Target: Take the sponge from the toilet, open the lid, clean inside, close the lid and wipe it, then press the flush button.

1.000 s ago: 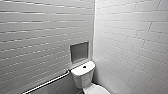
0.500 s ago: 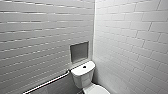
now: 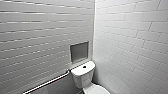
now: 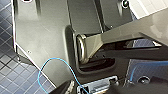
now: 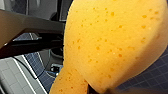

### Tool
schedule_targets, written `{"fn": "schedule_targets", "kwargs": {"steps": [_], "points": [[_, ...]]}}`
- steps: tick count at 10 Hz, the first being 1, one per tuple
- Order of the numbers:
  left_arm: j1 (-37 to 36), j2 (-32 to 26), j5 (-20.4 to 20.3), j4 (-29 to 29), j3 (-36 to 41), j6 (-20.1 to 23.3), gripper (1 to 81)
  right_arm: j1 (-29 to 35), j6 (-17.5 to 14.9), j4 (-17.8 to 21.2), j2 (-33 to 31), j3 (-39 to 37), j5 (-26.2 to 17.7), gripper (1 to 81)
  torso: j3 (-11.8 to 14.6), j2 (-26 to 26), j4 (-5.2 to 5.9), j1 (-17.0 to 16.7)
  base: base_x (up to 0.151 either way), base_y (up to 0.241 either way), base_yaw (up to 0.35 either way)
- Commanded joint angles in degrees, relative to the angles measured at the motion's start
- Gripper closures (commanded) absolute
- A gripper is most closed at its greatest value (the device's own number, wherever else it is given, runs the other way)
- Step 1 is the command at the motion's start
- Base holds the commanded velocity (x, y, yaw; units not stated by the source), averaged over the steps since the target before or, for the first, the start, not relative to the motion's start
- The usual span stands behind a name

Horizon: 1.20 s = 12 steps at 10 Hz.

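Up close in the middle and right of the right wrist view, the orange sponge [image 5: 112, 42] looks soft, light and squashy, and the right tool [image 5: 87, 87] seems closed on its thin lower end, a fair place to pinch it.

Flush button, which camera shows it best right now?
The head view: the flush button is a dark dot centred on the toilet tank top. The left wrist view looks at floor tiles, the right wrist view at the sponge.
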Motion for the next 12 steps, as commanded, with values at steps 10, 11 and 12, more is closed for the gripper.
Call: {"fn": "schedule_targets", "kwargs": {"steps": [10,11,12], "points": [[-2.0,-3.2,2.5,-0.4,4.9,-0.2,1.0,0.8,-1.5,1.3,-7.9,13.2,1.1,81.1,0.0,0.0,0.00,-0.1,0.029,0.000,0.000],[-2.0,-3.1,2.5,-0.4,4.9,-0.2,1.0,0.8,-1.5,1.3,-7.7,12.7,1.1,81.1,0.0,0.0,0.00,-0.1,0.101,0.000,0.000],[-2.0,-3.2,2.2,-0.4,4.9,-0.2,1.0,0.8,-1.5,1.3,-7.7,12.5,1.1,81.1,0.0,0.0,0.00,-0.1,0.102,0.000,0.000]]}}
